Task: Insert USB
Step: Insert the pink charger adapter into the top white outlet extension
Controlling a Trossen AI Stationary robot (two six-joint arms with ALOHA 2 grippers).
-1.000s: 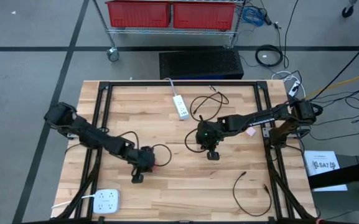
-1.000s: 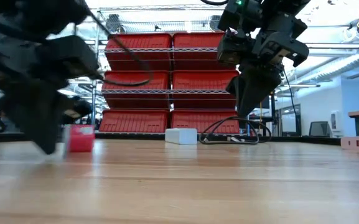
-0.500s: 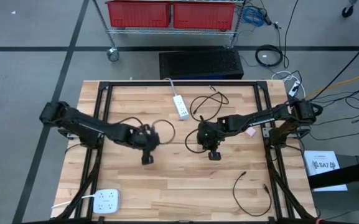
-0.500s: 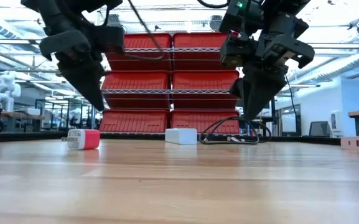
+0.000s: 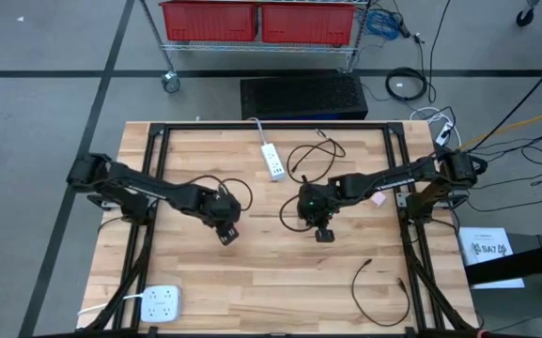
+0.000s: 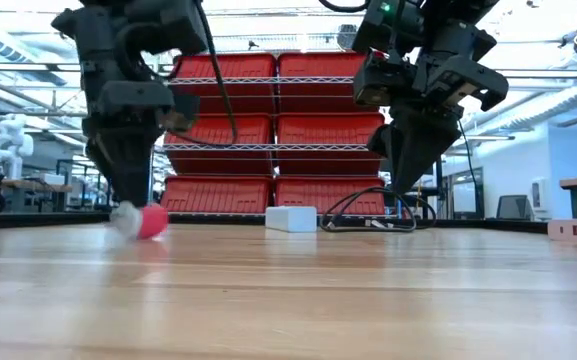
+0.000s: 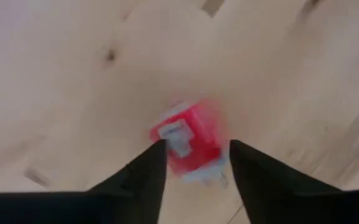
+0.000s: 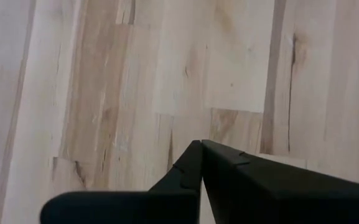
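A red-and-white charger block (image 7: 188, 140) lies on the wooden table (image 5: 280, 282), blurred and tilted in the low view (image 6: 140, 220). My left gripper (image 7: 195, 149) stands open right over it, pointing steeply down, one fingertip on each side of the block. It hides the block in the high view (image 5: 226, 235). My right gripper (image 5: 323, 235) hangs shut a little above the table's middle (image 6: 403, 185); nothing shows between its fingers (image 8: 199, 144). A black cable (image 5: 313, 155) lies in loops behind it. Which cable end bears the USB plug I cannot make out. My left gripper comes at the charger block from above, its open fingers (image 7: 157, 158) standing beside the block's two sides (image 7: 167, 134). The block is blurred there. I cannot tell whether the fingers touch it. The block's underside is at the table.
A white power strip (image 5: 272, 161) lies at the far middle. A white multi-socket block (image 5: 161, 302) sits at the near left corner. A second black cable (image 5: 379, 291) curls at the near right. A small pink piece (image 5: 379, 199) lies under the right arm. Black frame rails border the table.
My left gripper has risen off the table near its left front, swung toward the far edge and a little right, and rolled its wrist. It has come down over the charger block and opened. The block, sharp and level before, now shows blurred and tilted.
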